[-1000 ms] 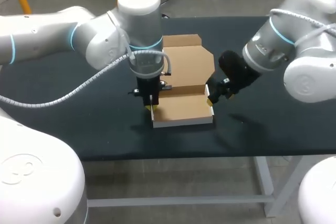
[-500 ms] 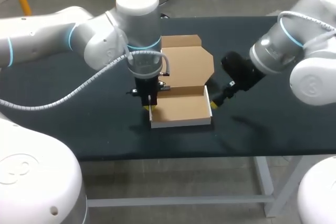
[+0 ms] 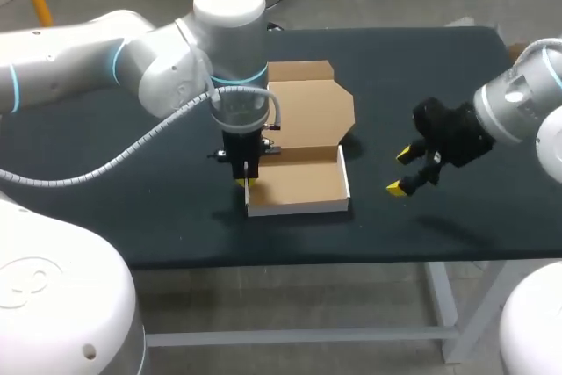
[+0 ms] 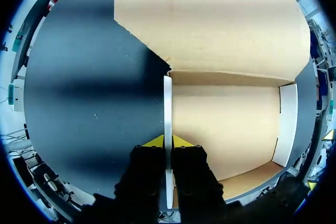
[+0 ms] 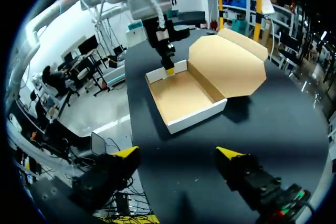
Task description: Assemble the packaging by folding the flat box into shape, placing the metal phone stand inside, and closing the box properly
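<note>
A cardboard box [image 3: 303, 183] stands folded into a shallow tray, white outside and brown inside, with nothing in it. Its lid [image 3: 309, 110] lies open toward the back. My left gripper [image 3: 247, 183] comes down from above and is shut on the tray's left wall. In the left wrist view that white wall [image 4: 167, 103] runs between the fingers of the left gripper [image 4: 168, 142], and the tray floor [image 4: 226, 129] lies beside it. My right gripper [image 3: 402, 171] hangs open to the right of the box, clear of it. From the right wrist, the box [image 5: 189, 98] lies ahead of the right gripper [image 5: 177, 153].
The black table [image 3: 132, 217] has bare surface to the left of the box, to its right under my right arm, and along the front edge. My left arm [image 5: 152, 3] rises above the box's far side in the right wrist view.
My right gripper has pulled away from the box's right wall, moving right and staying open. The box has shifted slightly left with my left gripper, which keeps its grip on the wall.
</note>
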Tool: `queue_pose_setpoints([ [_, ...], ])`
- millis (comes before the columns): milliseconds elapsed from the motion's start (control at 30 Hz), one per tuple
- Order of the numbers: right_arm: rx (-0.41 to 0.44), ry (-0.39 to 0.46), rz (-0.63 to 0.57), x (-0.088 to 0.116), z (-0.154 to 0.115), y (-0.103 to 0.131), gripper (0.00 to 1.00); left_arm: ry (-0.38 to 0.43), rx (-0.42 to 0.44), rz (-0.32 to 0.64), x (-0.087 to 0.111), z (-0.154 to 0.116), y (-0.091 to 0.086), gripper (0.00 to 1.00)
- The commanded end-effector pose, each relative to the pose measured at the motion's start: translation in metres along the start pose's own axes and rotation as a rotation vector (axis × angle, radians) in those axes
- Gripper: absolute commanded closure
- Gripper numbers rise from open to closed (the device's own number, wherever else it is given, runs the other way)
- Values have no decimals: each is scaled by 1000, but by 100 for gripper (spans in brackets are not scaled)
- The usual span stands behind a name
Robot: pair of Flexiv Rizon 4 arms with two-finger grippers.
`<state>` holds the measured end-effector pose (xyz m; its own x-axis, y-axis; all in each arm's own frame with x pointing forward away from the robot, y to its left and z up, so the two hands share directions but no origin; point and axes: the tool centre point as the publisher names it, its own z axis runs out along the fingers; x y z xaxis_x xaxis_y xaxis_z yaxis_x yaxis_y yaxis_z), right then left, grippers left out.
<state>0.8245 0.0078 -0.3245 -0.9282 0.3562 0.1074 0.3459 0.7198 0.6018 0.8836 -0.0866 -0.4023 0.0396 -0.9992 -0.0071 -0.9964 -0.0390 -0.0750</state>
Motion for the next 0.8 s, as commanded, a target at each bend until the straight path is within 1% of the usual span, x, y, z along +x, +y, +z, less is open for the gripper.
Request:
queue_pose_setpoints([
  [33, -44, -1, -15, 8, -13, -6, 0, -21, 6, 1, 2, -2, 2, 100],
  [200, -61, -4, -38, 12, -19, -12, 0, -40, 17, 9, 1, -2, 4, 100],
  [600, -51, -4, -61, 16, -19, -14, 0, -245, 61, 46, 0, 5, 3, 100],
  [700, -54, -2, -65, 16, -20, -16, 0, -285, 71, 50, -1, 8, 3, 100],
  [800, -56, -4, -70, 17, -21, -16, 0, -303, 75, 53, -2, 9, 2, 100],
])
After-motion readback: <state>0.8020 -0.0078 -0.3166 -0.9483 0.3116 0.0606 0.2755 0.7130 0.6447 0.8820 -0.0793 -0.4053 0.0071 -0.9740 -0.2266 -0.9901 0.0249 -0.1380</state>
